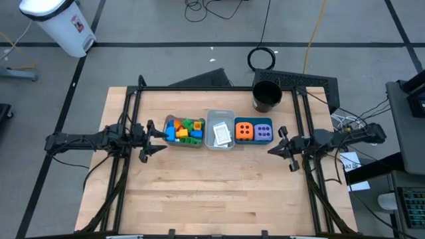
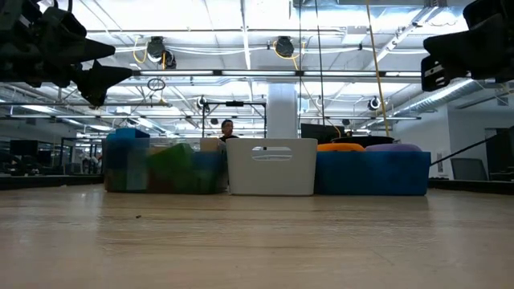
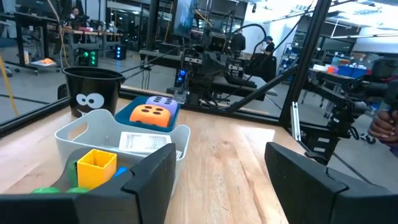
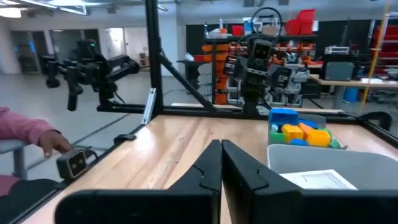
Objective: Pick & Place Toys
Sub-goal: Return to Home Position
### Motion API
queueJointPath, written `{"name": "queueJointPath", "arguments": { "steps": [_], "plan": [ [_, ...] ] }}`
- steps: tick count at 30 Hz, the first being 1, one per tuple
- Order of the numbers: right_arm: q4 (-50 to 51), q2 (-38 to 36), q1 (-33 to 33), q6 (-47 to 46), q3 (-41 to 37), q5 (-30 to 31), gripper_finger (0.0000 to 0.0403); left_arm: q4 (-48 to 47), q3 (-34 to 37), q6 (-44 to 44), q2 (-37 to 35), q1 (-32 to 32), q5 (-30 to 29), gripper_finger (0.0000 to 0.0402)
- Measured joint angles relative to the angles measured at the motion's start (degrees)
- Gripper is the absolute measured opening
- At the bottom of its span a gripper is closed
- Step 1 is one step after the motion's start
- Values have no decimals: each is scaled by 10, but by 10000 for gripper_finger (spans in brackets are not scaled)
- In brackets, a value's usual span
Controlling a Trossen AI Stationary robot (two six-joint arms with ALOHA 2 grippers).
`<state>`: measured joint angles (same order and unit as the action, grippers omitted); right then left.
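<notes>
Bricks binned, arms apart.
Left arm, centre left: jaws wide. Right arm, centre right: jaws closed, empty.

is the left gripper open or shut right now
Open. The left wrist view shows the left gripper with its fingers wide apart, bare table between them, nothing held.

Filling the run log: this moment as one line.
left gripper open, empty, raised beside grey rectangular bin of small coloured plastic bricks | right gripper shut, empty, raised beside teal bin holding purple dotted cube
</notes>
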<state>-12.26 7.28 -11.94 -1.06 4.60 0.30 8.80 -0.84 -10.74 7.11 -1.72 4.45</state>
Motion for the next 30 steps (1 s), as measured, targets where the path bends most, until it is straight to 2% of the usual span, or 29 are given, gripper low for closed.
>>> {"name": "queueJointPath", "arguments": {
  "steps": [5, 9, 18, 24, 30],
  "plan": [
    [49, -57, 41, -13, 0, -63, 2, 0, 0, 0, 0, 0, 0, 255],
    [82, -71, 67, -19, 0, -79, 2, 0, 0, 0, 0, 0, 0, 255],
    [84, -60, 90, -12, -7, -79, 2, 4, -1, 1, 0, 0, 0, 255],
    [84, -43, 90, 62, -14, -78, 2, 4, -1, 1, 0, 0, 0, 255],
    [74, -35, 90, 63, -14, -79, 2, 4, 0, 1, 0, 0, 0, 255]
  ]
}}
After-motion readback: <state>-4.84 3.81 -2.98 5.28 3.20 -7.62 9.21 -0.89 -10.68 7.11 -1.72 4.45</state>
